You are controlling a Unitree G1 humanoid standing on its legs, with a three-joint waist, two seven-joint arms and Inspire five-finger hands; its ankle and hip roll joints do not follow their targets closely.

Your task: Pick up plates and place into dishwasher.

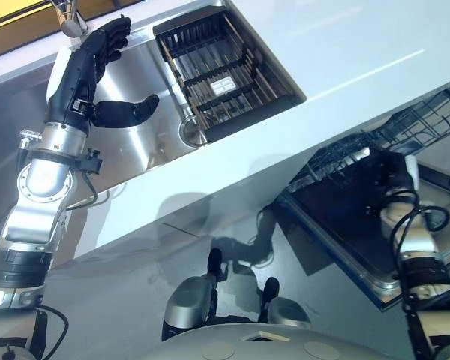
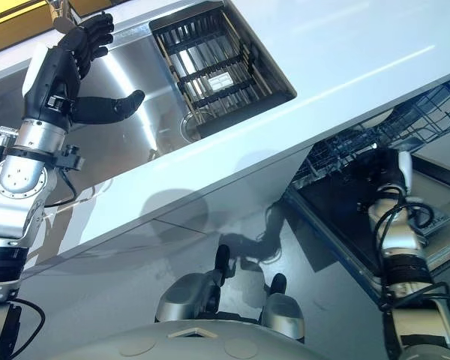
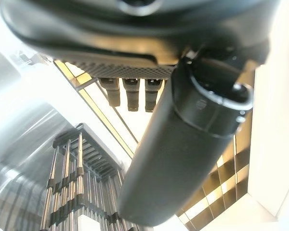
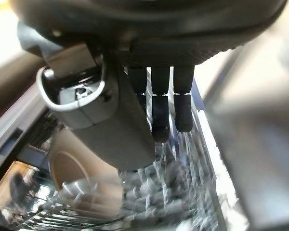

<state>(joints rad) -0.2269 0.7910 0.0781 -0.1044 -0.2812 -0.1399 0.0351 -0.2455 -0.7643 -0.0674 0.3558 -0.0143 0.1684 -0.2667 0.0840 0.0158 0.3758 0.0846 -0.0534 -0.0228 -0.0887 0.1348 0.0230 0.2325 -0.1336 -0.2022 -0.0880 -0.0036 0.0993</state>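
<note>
Left hand (image 1: pixel 97 71) spread open over the steel sink (image 1: pixel 146 127); right hand (image 4: pixel 154 96) relaxed, empty, above the dishwasher rack (image 1: pixel 405 124).

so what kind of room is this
Most likely a kitchen: a steel sink with a rack set in a pale counter, and an open dishwasher below it.

Brushed-steel sink (image 1: pixel 135 127) – glossy – beside smooth white counter (image 1: pixel 345 52), dark wire rack (image 1: pixel 225 79).
</note>
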